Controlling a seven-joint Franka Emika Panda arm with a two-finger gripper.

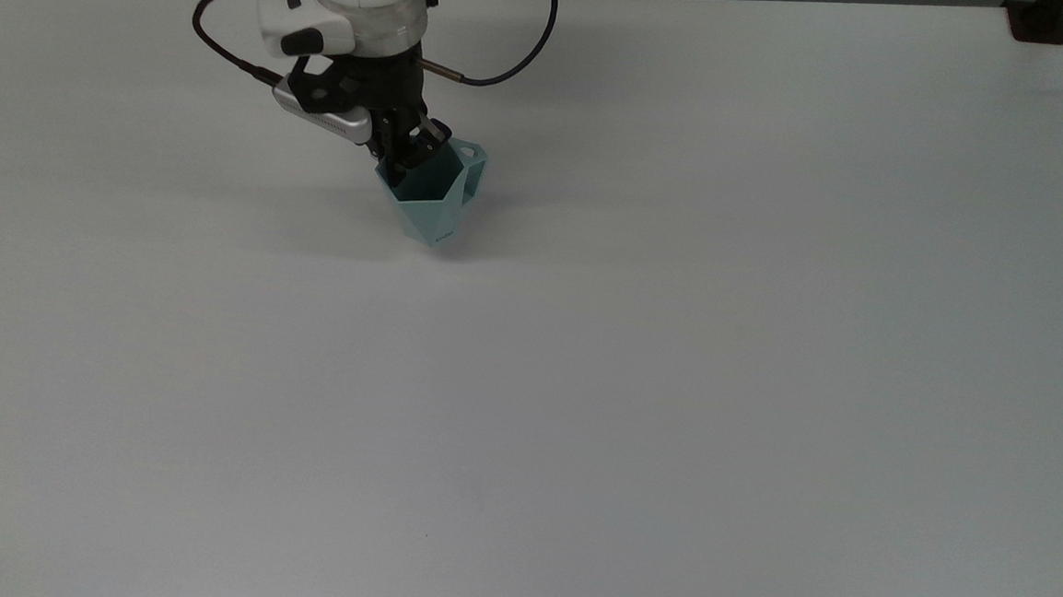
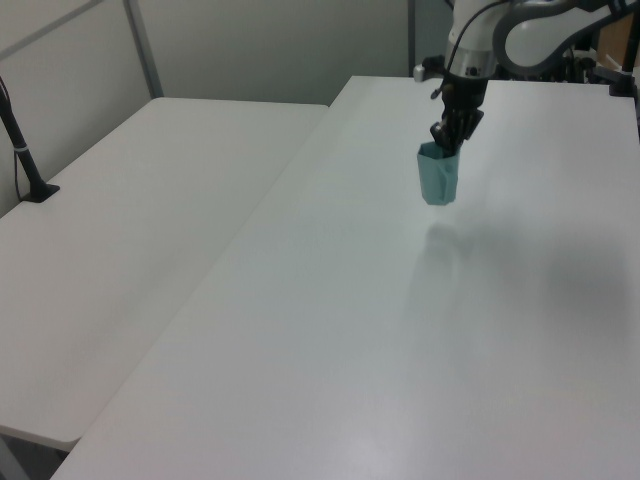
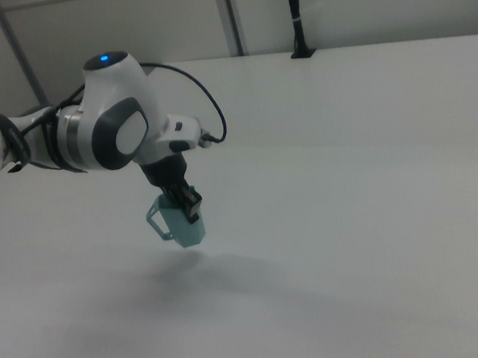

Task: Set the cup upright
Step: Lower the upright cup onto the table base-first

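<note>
Tool (image 1: 408, 154) on lifted cup (image 1: 436, 202) rim

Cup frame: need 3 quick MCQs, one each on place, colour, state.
1. Where on the table is the cup, top view?
A. upper left of centre
B. lower right corner
C. dead centre

2. Cup colour?
A. red
B. pale teal
C. black

3. Cup state?
A. lying on its side, free
B. upside down on the table
C. mouth up, held by the pincer

Answers: 1 A, it sits up and left of the table's middle. 2 B, teal in every view. 3 C, the pincer grips its rim; the right view shows its shadow apart below.
</note>
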